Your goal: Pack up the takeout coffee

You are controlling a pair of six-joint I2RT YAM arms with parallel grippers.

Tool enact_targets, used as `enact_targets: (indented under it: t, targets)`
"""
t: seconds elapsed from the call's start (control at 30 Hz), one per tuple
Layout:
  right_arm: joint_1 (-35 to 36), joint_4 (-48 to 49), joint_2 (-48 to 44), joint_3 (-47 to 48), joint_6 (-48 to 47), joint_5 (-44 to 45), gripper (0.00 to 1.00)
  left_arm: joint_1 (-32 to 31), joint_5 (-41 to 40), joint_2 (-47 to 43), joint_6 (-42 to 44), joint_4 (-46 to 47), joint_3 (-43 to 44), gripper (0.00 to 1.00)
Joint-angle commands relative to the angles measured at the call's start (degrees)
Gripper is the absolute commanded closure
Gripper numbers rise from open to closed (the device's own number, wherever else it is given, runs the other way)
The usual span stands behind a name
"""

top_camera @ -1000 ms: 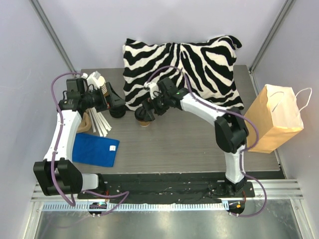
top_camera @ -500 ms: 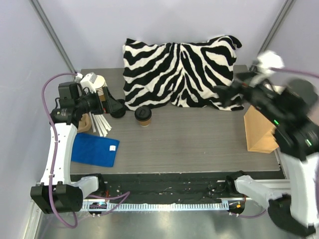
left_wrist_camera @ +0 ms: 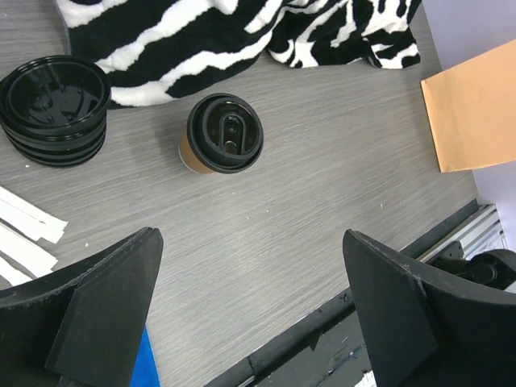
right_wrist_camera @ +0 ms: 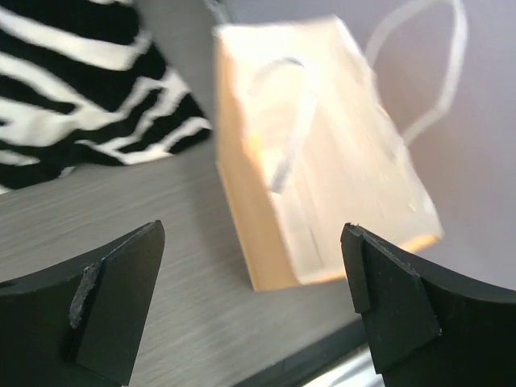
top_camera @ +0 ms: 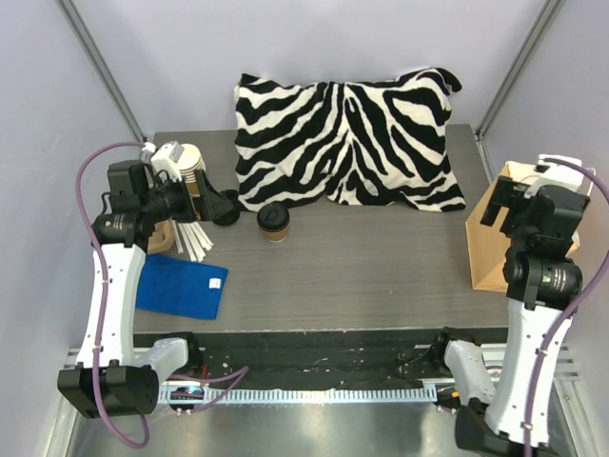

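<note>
Left wrist view: takeout coffee (left_wrist_camera: 225,134), brown cup under a black lid, upright on the grey table (left_wrist_camera: 322,201) at upper centre of the frame, near a stack of black lids (left_wrist_camera: 55,109); lid moulding too small to read. Left gripper (left_wrist_camera: 250,242): jaws wide apart, empty, clear of the cup. Right gripper (right_wrist_camera: 250,234): jaws wide apart, empty, facing a tan paper bag (right_wrist_camera: 322,185), which is blurred.

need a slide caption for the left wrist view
Open left end effector above the table, lidded takeout coffee standing beside a stack of black lids.
</note>
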Motion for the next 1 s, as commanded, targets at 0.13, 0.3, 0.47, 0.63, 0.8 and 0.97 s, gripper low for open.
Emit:
enact_targets:
  t: [0.13,0.3,0.47,0.63,0.8,0.97]
  targets:
    - [-11.00,2.21,5.49,0.47,2.03,-6.03,0.00,0.39,3.04,-3.92,0.62,0.76,-1.84,0.00]
    - [-11.00,3.79,10.68,-0.41,0.28,-8.65,0.02,0.39,2.16,-3.74,1.06,-0.65,-0.88,0.00]
    - [-11.00,5.03,12.35,-2.25,-1.83,-10.42,0.11,0.30,1.99,-4.71,1.15,-1.09,-0.96,0.00]
    - [-11.00,4.41,9.73,-5.68,-2.63,-14.79,0.21,0.39,1.46,-3.66,0.45,-1.53,-0.52,0.00]
    - [-11.00,2.83,8.84,-6.48,-4.30,-19.64,0.62,0.39,2.08,-1.73,-0.78,-1.18,0.62,0.00]
    - [-11.00,-0.85,7.08,-2.88,-9.46,-27.45,0.99,0.30,2.25,-0.23,-1.22,-1.18,2.11,0.01]
